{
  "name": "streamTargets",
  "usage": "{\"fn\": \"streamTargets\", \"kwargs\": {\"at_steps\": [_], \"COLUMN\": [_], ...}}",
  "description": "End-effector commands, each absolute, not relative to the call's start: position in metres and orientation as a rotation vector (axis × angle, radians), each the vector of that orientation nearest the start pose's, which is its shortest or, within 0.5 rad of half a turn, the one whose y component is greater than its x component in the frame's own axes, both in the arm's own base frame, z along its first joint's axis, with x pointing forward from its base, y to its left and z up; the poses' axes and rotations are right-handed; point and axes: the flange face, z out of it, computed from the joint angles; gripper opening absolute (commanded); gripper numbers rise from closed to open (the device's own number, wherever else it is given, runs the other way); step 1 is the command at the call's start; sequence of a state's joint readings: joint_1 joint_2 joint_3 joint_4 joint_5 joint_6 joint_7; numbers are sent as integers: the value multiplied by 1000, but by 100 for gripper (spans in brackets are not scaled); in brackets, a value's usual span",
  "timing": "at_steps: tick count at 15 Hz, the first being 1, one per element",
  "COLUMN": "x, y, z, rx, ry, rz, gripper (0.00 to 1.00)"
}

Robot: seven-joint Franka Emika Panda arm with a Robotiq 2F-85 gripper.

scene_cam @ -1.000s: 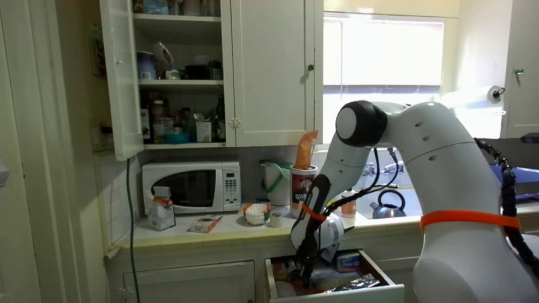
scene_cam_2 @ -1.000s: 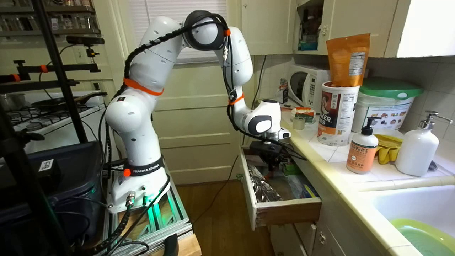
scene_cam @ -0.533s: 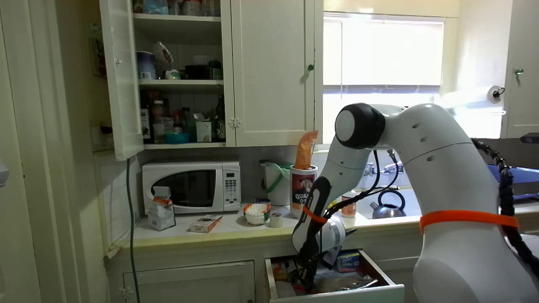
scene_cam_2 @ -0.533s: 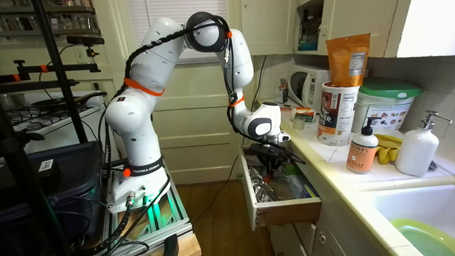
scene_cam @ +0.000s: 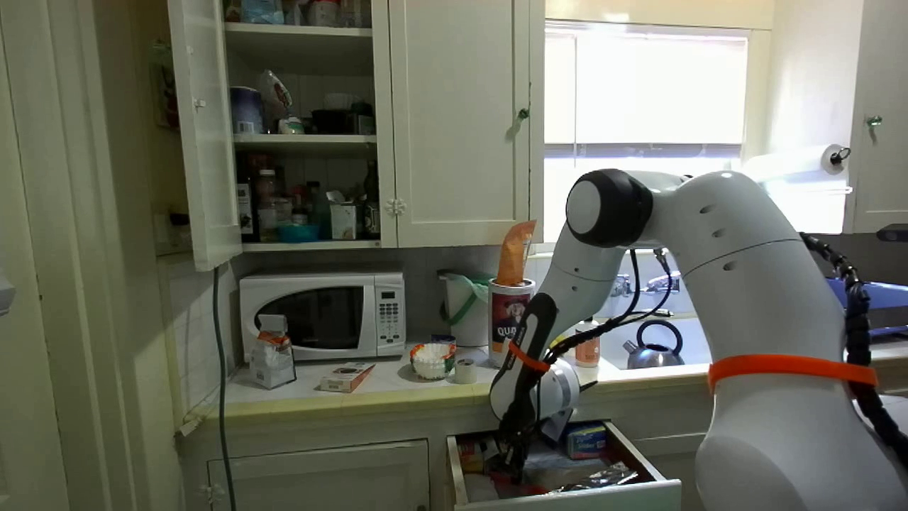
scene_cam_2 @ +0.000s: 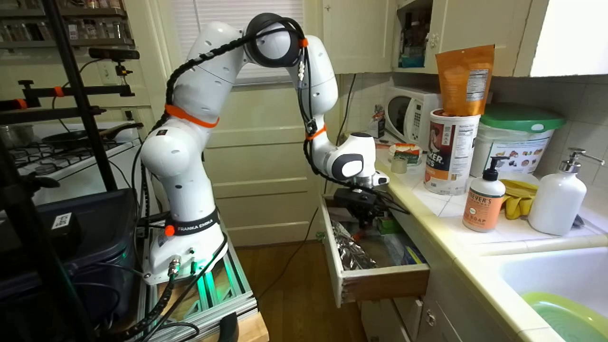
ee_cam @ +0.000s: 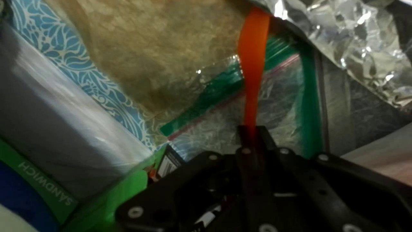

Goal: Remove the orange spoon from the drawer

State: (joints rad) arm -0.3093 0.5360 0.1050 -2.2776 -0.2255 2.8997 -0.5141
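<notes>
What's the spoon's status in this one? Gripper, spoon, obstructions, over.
Gripper shut on spoon. Spoon inside drawer, not yet out. Foil appears to cover its far end, might snag.

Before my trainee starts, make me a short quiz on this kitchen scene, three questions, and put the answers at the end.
1. True or false: the drawer is pulled open.
2. In the wrist view, what is the gripper closed on? A) foil; B) the orange spoon; C) a soap bottle.
3. What colour are the gloves on the counter?

Key: 1. True. 2. B. 3. Yellow.
</notes>
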Motion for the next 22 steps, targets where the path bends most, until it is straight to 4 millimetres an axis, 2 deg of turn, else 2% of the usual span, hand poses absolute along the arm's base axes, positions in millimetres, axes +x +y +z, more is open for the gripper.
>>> {"fn": "streamTargets", "kwargs": {"at_steps": [1, 8, 15, 22], "x": [516, 508, 486, 477], "y": [-86, -86, -82, -74], "z": [140, 150, 185, 219], "rx": [-3065, -3076, -3067, -3050], "ry": [-825, -824, -909, -957], "rz": [-125, -121, -237, -425], "gripper": [2, 2, 2, 2]}}
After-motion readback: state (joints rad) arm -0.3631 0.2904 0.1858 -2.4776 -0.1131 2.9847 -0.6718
